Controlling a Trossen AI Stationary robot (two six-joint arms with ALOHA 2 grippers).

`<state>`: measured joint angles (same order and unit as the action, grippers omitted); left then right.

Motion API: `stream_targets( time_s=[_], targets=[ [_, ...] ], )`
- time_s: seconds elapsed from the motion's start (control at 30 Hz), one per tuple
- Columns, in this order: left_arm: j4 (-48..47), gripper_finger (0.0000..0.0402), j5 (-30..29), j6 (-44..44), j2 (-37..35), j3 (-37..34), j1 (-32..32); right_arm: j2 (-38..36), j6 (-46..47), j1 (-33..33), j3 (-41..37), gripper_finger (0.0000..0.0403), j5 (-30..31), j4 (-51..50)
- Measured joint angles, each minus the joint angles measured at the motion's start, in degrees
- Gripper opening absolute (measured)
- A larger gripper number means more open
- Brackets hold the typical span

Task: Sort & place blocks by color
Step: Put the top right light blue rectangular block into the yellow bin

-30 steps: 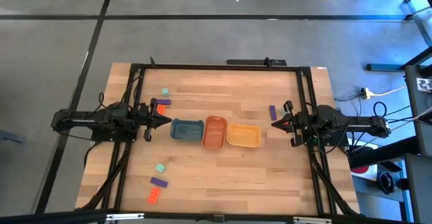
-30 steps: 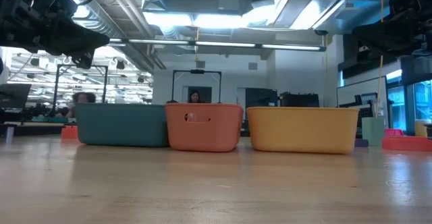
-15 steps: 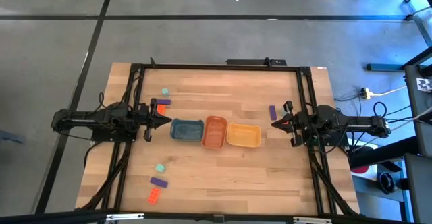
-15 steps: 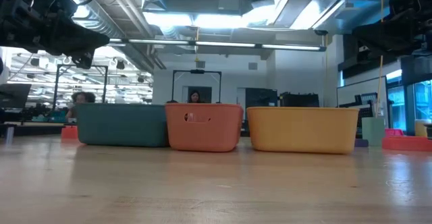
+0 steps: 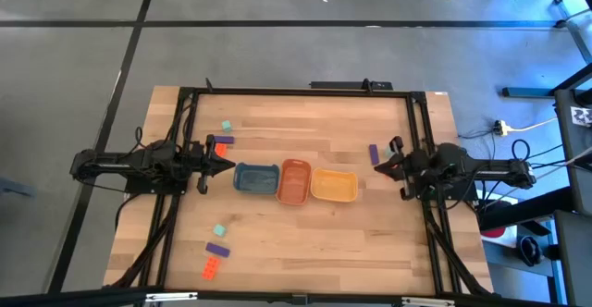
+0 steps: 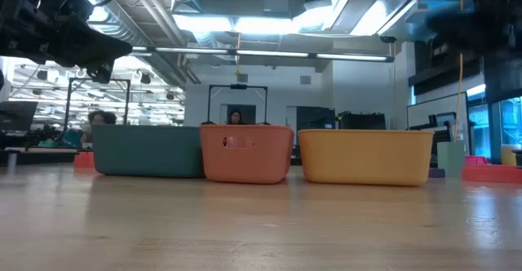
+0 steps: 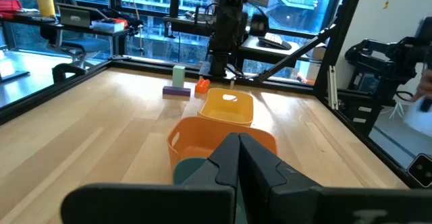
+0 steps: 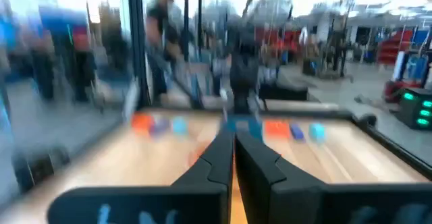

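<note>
Sorting not yet begun: blue tray [image 5: 255,178], orange tray [image 5: 294,181] and yellow tray [image 5: 334,186] lined up in a row mid-bench [image 5: 305,233], none seen holding a brick.

Blocks scattered toward both ends. Near the left arm, far side: mint block [image 5: 226,126], purple block [image 5: 224,141], with an orange-red block [image 5: 220,149] just beside the purple one. Near side, same end: mint block [image 5: 219,230], purple block [image 5: 217,250], orange-red block [image 5: 211,269]. One more purple block [image 5: 374,153] at the right end, with a mint block and an orange-red block, just beside the right arm.

Left hand [image 5: 225,165] raised between the far cluster and the blue tray, fingers [image 7: 233,158] pressed together, holding nothing. Right hand [image 5: 377,166] raised close to the right-end purple block, fingers [image 8: 229,158] likewise together and empty.

Small hard toy bricks by the look of them: light, rigid, likely smooth-sided, prone to skid if nudged. Best pinched across the short width, at mid-length.

Purple bricks elongated: the right-end one with long axis running across the bench, far to near; the far-left one lying along the bench's length; the near one slightly skewed from that line. Near orange-red brick at a diagonal. Mint bricks near-square, no clear long axis.
</note>
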<state>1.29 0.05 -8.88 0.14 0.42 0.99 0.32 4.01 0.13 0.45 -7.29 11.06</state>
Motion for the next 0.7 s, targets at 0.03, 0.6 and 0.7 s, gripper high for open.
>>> stream_targets(
  time_s=[0.03,0.6,0.7],
  targets=[
    [0.0,0.0,0.01,0.0,0.01,0.0,-0.01,0.0,4.27,-0.01,0.0,0.002,-0.04,6.03],
    [0.01,0.0,0.0,0.02,0.0,0.01,0.01,24.38,26.04,-0.08,35.14,0.0026,25.84,-20.97],
    [-0.01,0.0,0.01,0.02,0.0,0.01,-0.02,33.92,30.63,-0.53,42.33,0.0052,28.78,-33.22]
  ],
)
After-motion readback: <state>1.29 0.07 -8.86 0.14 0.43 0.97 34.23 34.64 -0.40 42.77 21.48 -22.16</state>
